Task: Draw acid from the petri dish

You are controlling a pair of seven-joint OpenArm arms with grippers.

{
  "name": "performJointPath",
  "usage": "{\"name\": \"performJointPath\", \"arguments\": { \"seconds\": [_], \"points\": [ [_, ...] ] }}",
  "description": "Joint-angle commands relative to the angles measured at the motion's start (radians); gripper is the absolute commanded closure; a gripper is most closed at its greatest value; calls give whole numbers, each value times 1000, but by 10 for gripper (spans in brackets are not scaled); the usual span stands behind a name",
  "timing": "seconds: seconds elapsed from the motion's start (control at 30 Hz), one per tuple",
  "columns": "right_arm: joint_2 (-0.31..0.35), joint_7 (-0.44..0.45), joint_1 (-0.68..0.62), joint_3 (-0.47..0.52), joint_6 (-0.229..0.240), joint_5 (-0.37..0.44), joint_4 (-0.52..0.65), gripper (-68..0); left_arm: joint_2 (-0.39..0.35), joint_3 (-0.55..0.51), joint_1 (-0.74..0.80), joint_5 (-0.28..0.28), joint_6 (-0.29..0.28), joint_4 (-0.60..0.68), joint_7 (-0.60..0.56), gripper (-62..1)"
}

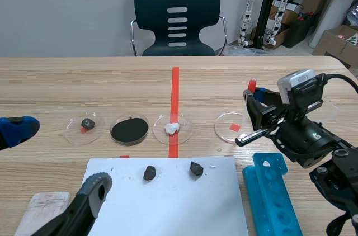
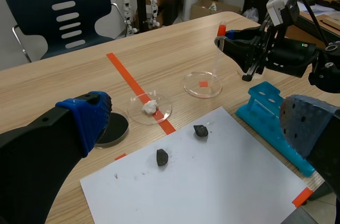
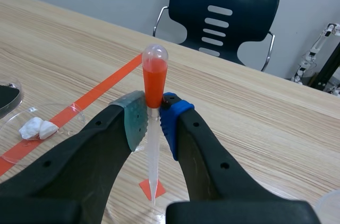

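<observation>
Right gripper [image 3: 154, 123] clamped on an upright pipette [image 3: 154, 72], orange-red bulb uppermost, its tip directed down into the clear petri dish [image 1: 224, 131] over a red square mark [image 1: 234, 127]; contact with the dish floor cannot be determined. Left gripper [image 2: 196, 120], fingers wide apart and holding nothing, hangs well above the white paper sheet [image 1: 168, 202].

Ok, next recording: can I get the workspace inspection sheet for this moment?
Surface: wooden table, orange-red tape marks.
Job's things: pipette, orange-red bulb, tip over the clear petri dish.
Clutter: three more petri dishes holding a dark rock, black powder, white lumps; white sheet with two dark stones; blue tube rack; pale pad.
Grippers: right gripper shut on the pipette; left gripper open.
Cables: black cable on the right arm.
Surroundings: black chair, cardboard boxes.
</observation>
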Motion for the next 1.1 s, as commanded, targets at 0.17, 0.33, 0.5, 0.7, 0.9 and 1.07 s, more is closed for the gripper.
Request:
{"name": "performJointPath", "arguments": {
  "seconds": [0.17,0.33,0.5,0.7,0.9,1.07],
  "points": [
    [13,22,8,1,0,12,2,-82,2,2,3,-7,-2,6,-13,-623],
    [13,21,8,1,0,12,2,-82,2,2,3,-7,-2,6,-13,-623],
    [13,21,8,1,0,11,2,-81,2,2,3,-7,-2,6,-13,-623],
    [13,23,8,1,0,11,2,-81,2,2,3,-7,-2,6,-13,-623],
    [13,47,8,1,0,11,2,-81,2,2,3,-7,-2,6,-13,-623],
    [13,61,8,1,0,11,2,-81,2,2,3,-7,-2,6,-13,-623]
  ]
}}
